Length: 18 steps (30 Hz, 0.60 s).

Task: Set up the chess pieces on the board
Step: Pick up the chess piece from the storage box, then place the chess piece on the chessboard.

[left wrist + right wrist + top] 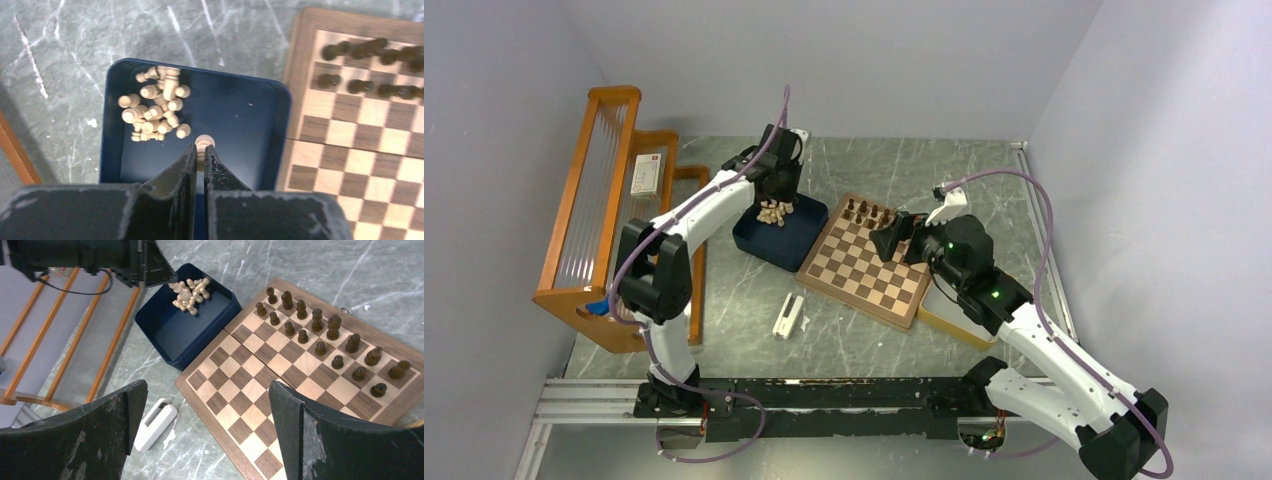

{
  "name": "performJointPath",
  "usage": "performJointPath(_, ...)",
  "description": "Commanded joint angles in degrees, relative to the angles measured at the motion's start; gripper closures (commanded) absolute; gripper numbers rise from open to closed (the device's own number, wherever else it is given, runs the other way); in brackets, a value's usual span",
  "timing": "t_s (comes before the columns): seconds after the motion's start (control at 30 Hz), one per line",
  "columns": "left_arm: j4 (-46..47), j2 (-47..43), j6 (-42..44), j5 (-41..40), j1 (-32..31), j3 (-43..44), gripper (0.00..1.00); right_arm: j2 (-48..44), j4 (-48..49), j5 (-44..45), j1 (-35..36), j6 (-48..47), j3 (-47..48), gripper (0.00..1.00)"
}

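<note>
Sixteen dark pieces (320, 347) on board (250, 390), left gripper (201, 151) pinching one pale piece (203, 141) — right gripper (207, 387) spread.

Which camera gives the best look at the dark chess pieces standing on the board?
The right wrist view: the dark chess pieces stand in two sharp rows on the board, each distinct. The left wrist view catches them blurred at its top right corner; the top view shows only tiny specks.

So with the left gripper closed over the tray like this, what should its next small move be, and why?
Probably lift straight up: the left gripper is shut on a pale piece over the blue tray, and the board has no pale pieces yet.
</note>
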Motion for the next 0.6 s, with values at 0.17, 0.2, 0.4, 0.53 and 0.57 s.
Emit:
performJointPath(0.17, -4.11, -10.43, -1.14, 4.73, -7.29, -2.25, 0.95, -3.29, -5.52, 9.16, 0.27, -0.25, 1.68, 0.04)
performJointPath(0.2, -4.05, -11.5, -1.56, 5.26, -8.17, -3.04, 0.95, -3.92, -5.8, 9.97, 0.21, -0.06, 1.72, 0.04)
performJointPath(0.4, -3.02, -16.23, -4.53, 6.36, -14.28, -8.22, 0.95, -7.32, -8.04, 13.29, 0.21, 1.02, 2.66, 0.04)
performJointPath(0.53, -1.95, -17.47, -6.98, 5.75, -20.13, -10.54, 0.95, -9.48, -10.53, 16.62, 0.24, 1.81, 3.29, 0.04)
performJointPath(0.57, -1.7, -17.39, -7.49, 5.45, -21.59, -10.81, 0.95, -10.09, -10.89, 17.59, 0.21, 2.02, 3.23, 0.04)
